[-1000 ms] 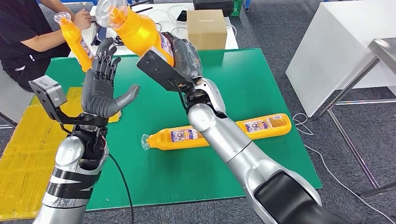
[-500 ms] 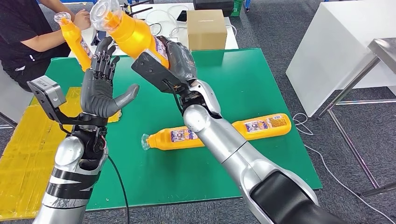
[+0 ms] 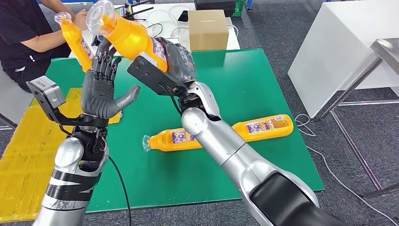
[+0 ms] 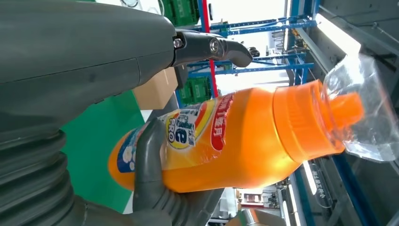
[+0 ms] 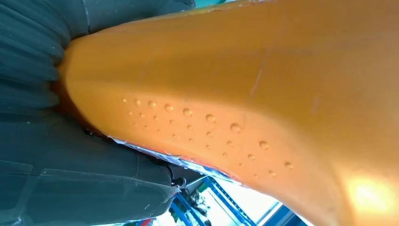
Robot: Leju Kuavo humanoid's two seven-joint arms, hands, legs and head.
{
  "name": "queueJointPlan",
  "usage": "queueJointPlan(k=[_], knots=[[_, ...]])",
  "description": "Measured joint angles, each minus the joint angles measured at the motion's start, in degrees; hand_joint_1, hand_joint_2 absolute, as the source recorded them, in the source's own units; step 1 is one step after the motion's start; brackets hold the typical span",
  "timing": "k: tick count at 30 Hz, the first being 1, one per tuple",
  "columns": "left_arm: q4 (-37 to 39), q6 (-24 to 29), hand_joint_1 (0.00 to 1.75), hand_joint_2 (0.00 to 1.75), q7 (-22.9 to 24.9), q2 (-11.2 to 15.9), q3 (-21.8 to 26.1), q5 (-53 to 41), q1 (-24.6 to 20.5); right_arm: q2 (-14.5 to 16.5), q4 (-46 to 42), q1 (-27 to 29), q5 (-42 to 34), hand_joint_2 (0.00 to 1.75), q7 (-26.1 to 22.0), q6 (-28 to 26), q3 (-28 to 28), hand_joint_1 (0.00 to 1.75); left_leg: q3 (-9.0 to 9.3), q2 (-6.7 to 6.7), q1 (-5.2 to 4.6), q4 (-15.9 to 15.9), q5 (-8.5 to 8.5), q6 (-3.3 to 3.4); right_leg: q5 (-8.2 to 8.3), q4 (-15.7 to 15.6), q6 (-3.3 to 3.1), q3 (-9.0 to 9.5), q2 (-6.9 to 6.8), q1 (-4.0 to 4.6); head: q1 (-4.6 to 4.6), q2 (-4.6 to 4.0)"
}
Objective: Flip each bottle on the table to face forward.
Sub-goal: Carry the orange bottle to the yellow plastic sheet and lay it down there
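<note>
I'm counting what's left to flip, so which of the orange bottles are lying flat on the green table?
Two: the orange plastic bottles and beside the right arm. A third is gripped aloft by the right hand; a person holds a fourth.

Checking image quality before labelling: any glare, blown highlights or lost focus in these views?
Head view: evenly lit and sharp. Left wrist view: background windows blown out white behind the held bottle, label still readable. Right wrist view: bottle too close, soft, with a glare spot.
</note>
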Motion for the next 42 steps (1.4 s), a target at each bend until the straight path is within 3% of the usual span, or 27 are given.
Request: queueJointPlan(k=[6, 12, 17, 33, 37, 42], knots=[[0.0, 0.0, 0.00, 1.75, 0.3, 1.2, 1.4, 0.8, -0.9, 2.2, 1.7, 0.4, 4.6, 1.75, 1.8, -1.3, 2.7, 1.66, 0.00, 0.01, 0.04, 0.0, 0.00, 0.00, 0.00, 0.0, -0.01, -0.01, 0.01, 0.01, -0.01, 0.00], [0.0, -8.9, 0.00, 1.75, 5.8, 3.2, 4.7, 16.6, 0.1, 4.3, 2.6, 1.6, 18.2, 1.75, 10.4, 1.2, 12.1, 1.65, -0.03, 0.15, 0.06, 0.0, 0.00, -0.01, -0.02, 0.0, -0.03, -0.15, 0.13, 0.06, -0.02, 0.00], [-0.5, -9.7, 0.00, 1.75, 6.3, 3.5, 5.3, 18.5, 2.7, 4.4, 4.1, 1.1, 17.3, 1.75, 10.6, 1.2, 15.2, 1.66, -0.08, 0.10, 0.04, 0.0, 0.00, -0.01, -0.03, 0.0, -0.04, -0.16, 0.11, 0.04, 0.01, 0.00], [-1.3, -6.3, 0.03, 1.75, 4.8, 3.0, 3.9, 20.2, 6.4, 4.4, 7.9, 1.3, 15.7, 1.75, 7.7, 0.3, 17.8, 1.68, -0.07, 0.16, 0.04, 0.0, 0.00, -0.01, -0.02, 0.0, -0.03, -0.19, 0.14, 0.00, 0.01, 0.00], [-1.5, -5.2, 1.75, 1.75, 4.2, 2.2, 3.6, 20.5, 7.6, 4.4, 8.9, 1.5, 15.7, 1.75, 7.1, 0.2, 18.0, 1.64, -0.08, 0.16, 0.04, 0.0, 0.00, -0.01, -0.02, 0.0, -0.03, -0.20, 0.14, 0.00, 0.01, 0.00], [-2.3, -3.3, 1.75, 1.75, 2.4, 1.4, 3.6, 20.1, 8.9, 4.4, 9.1, 1.5, 15.4, 1.75, 7.1, 0.3, 18.3, 1.63, -0.07, 0.17, 0.03, 0.0, 0.00, -0.01, -0.02, 0.0, -0.03, -0.19, 0.14, 0.00, 0.01, 0.00]])
